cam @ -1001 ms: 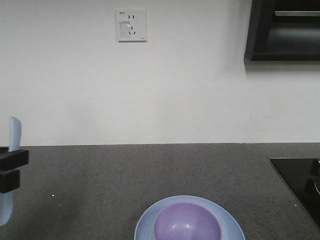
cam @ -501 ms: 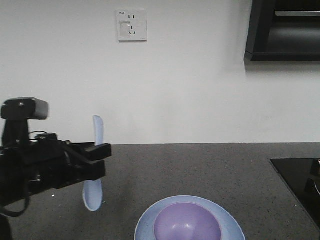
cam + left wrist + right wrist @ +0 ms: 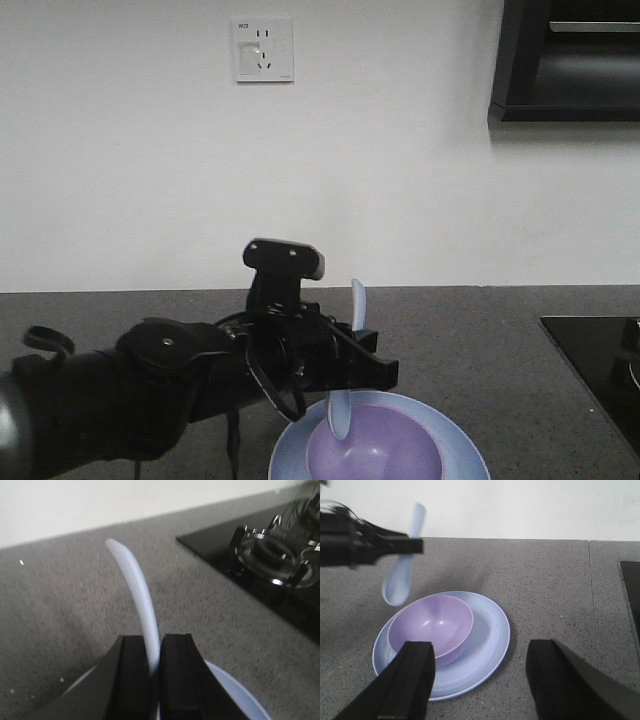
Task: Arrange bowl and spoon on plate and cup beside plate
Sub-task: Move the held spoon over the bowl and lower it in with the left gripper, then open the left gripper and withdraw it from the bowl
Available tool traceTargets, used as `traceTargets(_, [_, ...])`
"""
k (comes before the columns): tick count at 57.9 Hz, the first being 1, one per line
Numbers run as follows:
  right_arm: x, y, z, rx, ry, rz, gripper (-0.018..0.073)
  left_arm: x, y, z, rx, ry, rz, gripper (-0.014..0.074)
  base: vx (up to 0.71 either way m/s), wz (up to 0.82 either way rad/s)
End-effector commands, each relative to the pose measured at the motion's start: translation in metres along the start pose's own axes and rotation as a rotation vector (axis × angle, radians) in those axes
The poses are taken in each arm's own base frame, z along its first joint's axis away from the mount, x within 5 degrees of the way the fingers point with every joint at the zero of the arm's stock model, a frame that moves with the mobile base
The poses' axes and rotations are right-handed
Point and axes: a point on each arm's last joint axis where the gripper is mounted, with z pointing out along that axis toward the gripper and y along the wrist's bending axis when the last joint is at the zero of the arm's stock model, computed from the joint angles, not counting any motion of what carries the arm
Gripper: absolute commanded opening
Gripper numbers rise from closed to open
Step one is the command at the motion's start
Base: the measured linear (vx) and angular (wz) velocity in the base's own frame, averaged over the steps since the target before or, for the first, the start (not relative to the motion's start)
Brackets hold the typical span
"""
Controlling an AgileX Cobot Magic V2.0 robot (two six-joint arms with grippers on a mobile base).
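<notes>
The lavender bowl (image 3: 385, 458) sits inside the pale blue plate (image 3: 468, 450) at the near edge of the dark counter. My left gripper (image 3: 385, 372) is shut on the pale blue spoon (image 3: 357, 305), which stands upright with its scoop hanging down over the bowl. The right wrist view shows the spoon (image 3: 400, 582) beside the bowl (image 3: 430, 622), near its left rim, held by the left gripper (image 3: 415, 545). The handle (image 3: 137, 590) sticks out past the closed jaws (image 3: 155, 641). My right gripper (image 3: 482, 647) is open on the near side of the plate (image 3: 487, 645), holding nothing. The cup is out of view.
A black hob (image 3: 600, 360) with a metal burner (image 3: 275, 555) lies at the counter's right end. A white wall with a socket (image 3: 263, 50) backs the counter. A dark cabinet (image 3: 570, 60) hangs at the upper right.
My left arm has swept in from the far left to the middle, carrying the spoon from over bare counter to over the bowl. Bowl and plate have not moved.
</notes>
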Motion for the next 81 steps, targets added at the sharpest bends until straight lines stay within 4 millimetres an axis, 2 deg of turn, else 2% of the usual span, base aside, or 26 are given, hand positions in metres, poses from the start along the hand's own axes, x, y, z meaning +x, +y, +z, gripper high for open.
traceTargets(1, [-0.015, 0.000, -0.002, 0.011, -0.093, -0.018, 0.0465, -0.015, -0.006, -0.002, -0.004, -0.054, -0.009, -0.0002, 0.00, 0.00])
traceTargets(9, [-0.015, -0.001, -0.002, 0.023, -0.092, -0.037, 0.0465, -0.001, -0.001, 0.014, -0.014, -0.010, -0.013, 0.0010, 0.00, 0.00])
traceTargets(18, [-0.015, -0.001, -0.002, 0.024, -0.092, -0.039, 0.0465, 0.002, 0.000, 0.016, -0.014, -0.001, -0.011, 0.0081, 0.00, 0.00])
traceTargets(23, [-0.015, -0.001, -0.002, 0.025, -0.094, -0.040, 0.0465, 0.002, 0.000, 0.016, -0.013, -0.001, -0.011, 0.0165, 0.00, 0.00])
traceTargets(36, [-0.015, -0.001, -0.002, 0.026, -0.096, -0.066, 0.0465, 0.003, -0.004, 0.016, 0.028, 0.016, -0.014, 0.0460, 0.00, 0.00])
traceTargets(37, [-0.013, -0.001, -0.002, 0.018, -0.074, -0.048, 0.0465, -0.015, -0.004, -0.001, -0.004, -0.052, -0.019, 0.0544, 0.00, 0.00])
traceTargets(45, [-0.007, -0.002, 0.003, 0.025, 0.015, -0.002, 0.0466, -0.048, -0.002, -0.037, -0.065, -0.175, 0.072, 0.0528, 0.00, 0.00])
traceTargets(52, [-0.004, -0.003, 0.018, 0.033, 0.094, 0.034, 0.0466, -0.084, 0.001, -0.088, -0.104, -0.307, 0.186, 0.0508, 0.00, 0.00])
traceTargets(61, [-0.007, -0.005, 0.043, 0.044, 0.190, 0.035, 0.0466, -0.115, 0.015, -0.158, -0.221, -0.488, 0.170, 0.0503, 0.00, 0.00])
traceTargets(64, [-0.014, -0.005, 0.051, 0.046, 0.214, 0.025, 0.0466, -0.120, 0.022, -0.185, -0.278, -0.546, 0.164, 0.0503, 0.00, 0.00])
traceTargets(68, [-0.027, -0.005, 0.060, 0.050, 0.214, 0.017, 0.0466, -0.116, 0.030, -0.215, -0.338, -0.588, 0.160, 0.0503, 0.00, 0.00])
traceTargets(75, [-0.052, -0.005, 0.073, 0.064, 0.203, -0.007, 0.0466, -0.097, 0.041, -0.263, -0.442, -0.633, 0.154, 0.0503, 0.00, 0.00])
traceTargets(81, [-0.062, -0.005, 0.083, 0.070, 0.220, -0.019, 0.0466, -0.082, 0.045, -0.301, -0.534, -0.688, 0.153, 0.0502, 0.00, 0.00])
